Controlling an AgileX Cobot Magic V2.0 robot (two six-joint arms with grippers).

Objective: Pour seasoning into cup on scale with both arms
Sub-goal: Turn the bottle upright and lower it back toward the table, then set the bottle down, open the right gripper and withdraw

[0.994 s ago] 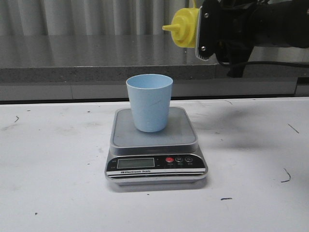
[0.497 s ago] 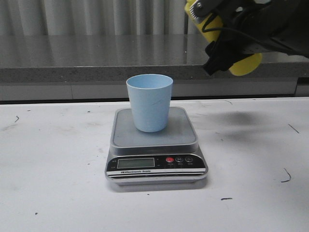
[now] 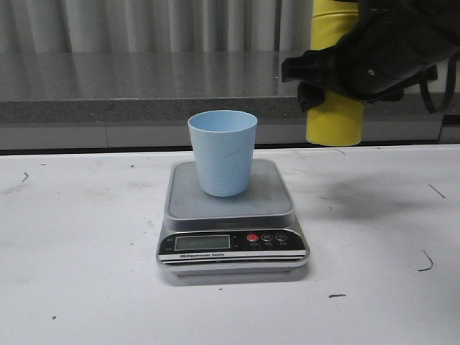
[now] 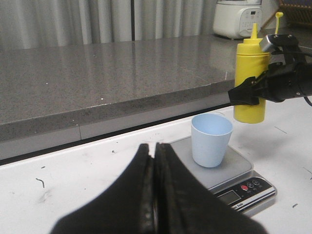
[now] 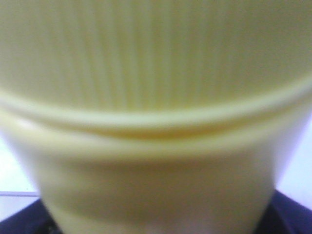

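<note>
Yellow plastic fills the right wrist view: the seasoning bottle (image 3: 334,118) is upright, clamped around its middle by the right gripper (image 3: 338,75), hanging above the table (image 3: 86,237) toward its far edge, off to the right of the scale (image 3: 231,215) and not over it. In the left wrist view its cone nozzle points straight up. The pale blue cup (image 3: 223,152) stands upright on the far half of the scale's steel platform, mouth open upward. The scale sits near the middle of the white table, its black panel facing the near edge. The left gripper (image 4: 155,161) has its fingers pressed together on nothing, well apart from the cup.
</note>
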